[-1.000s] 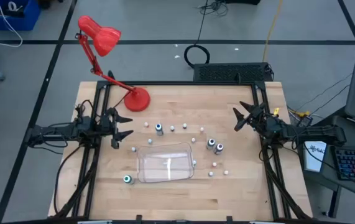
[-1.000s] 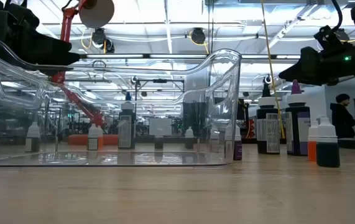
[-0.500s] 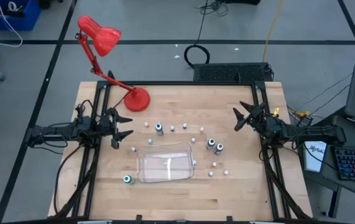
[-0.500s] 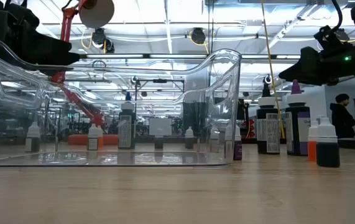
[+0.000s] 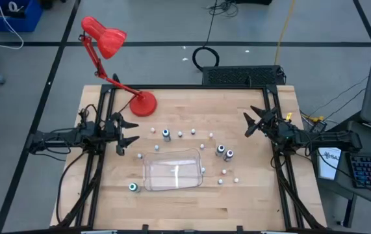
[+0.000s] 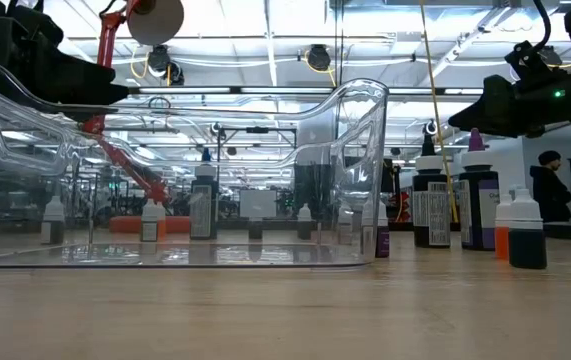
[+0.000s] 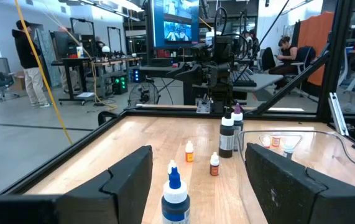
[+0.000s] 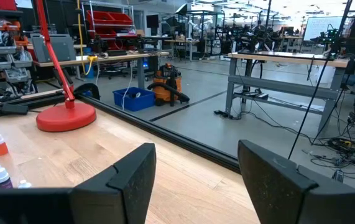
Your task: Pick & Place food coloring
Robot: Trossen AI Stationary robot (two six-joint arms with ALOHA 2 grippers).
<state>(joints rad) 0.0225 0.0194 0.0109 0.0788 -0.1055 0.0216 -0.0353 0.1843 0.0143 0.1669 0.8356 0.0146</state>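
Nothing has moved since a second ago: my left gripper [image 5: 128,133] hangs spread wide and empty over the table's [image 5: 250,201] left edge, and my right gripper [image 5: 253,123] does the same at the right edge, fingers [image 8: 127,180] well apart with nothing between them. Bottles [image 5: 166,134] stand scattered on the wood around the clear tray [image 5: 172,170], one teal [image 5: 133,187] just beside its near left corner, a pair [image 5: 225,153] off its right end. Lamp [image 5: 140,103] stands at the far left.
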